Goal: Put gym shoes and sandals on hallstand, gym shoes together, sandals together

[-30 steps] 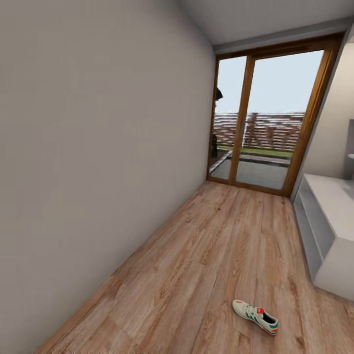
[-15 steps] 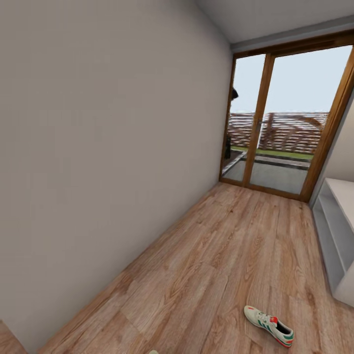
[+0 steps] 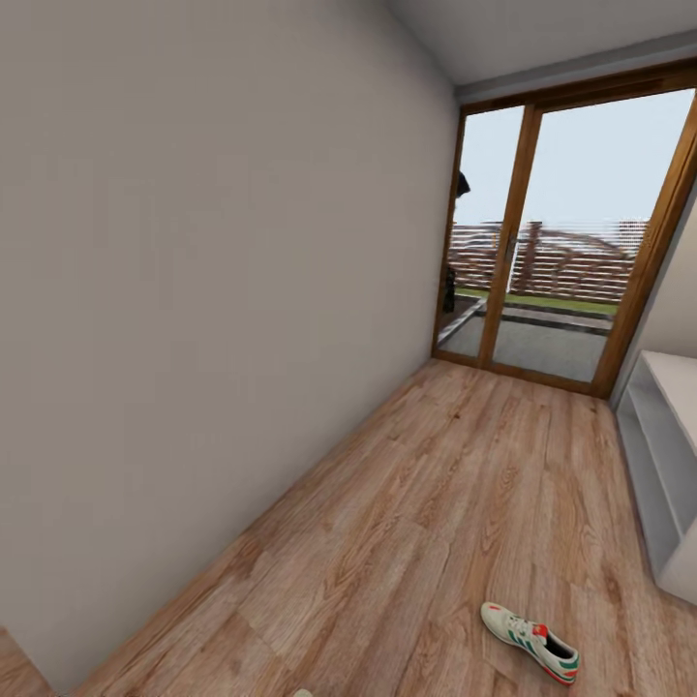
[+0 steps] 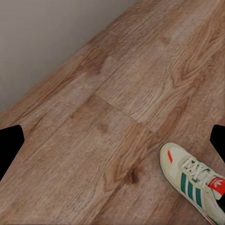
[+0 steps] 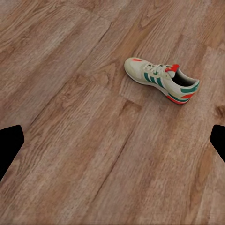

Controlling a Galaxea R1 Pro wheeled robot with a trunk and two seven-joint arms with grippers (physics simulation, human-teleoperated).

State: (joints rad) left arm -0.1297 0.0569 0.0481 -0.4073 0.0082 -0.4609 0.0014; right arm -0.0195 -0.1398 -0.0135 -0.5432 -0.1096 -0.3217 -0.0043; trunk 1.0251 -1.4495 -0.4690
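One gym shoe point(image 3: 530, 641), cream-white with green stripes and red patches, lies on its sole on the corridor floor point(image 3: 436, 503) in the head view, low and to the right. The left wrist view has a gym shoe point(image 4: 194, 180) on the planks beyond my left gripper point(image 4: 112, 145), which is open and holds nothing. In the right wrist view a gym shoe point(image 5: 161, 79) lies ahead of my open, empty right gripper point(image 5: 112, 143). I cannot tell whether these are the same shoe. The hallstand point(image 3: 668, 455) stands along the right wall. The sandals are out of view.
A plain grey wall point(image 3: 194, 290) runs down the left side. A wood-framed glass door point(image 3: 561, 242) closes the corridor's far end. A small pale speck point(image 3: 302, 693) sits at the head view's lower edge; too little shows to name it.
The camera turned left during the first half second, sliding the hallstand toward the right edge. The gym shoe has stayed where it was on the floor.
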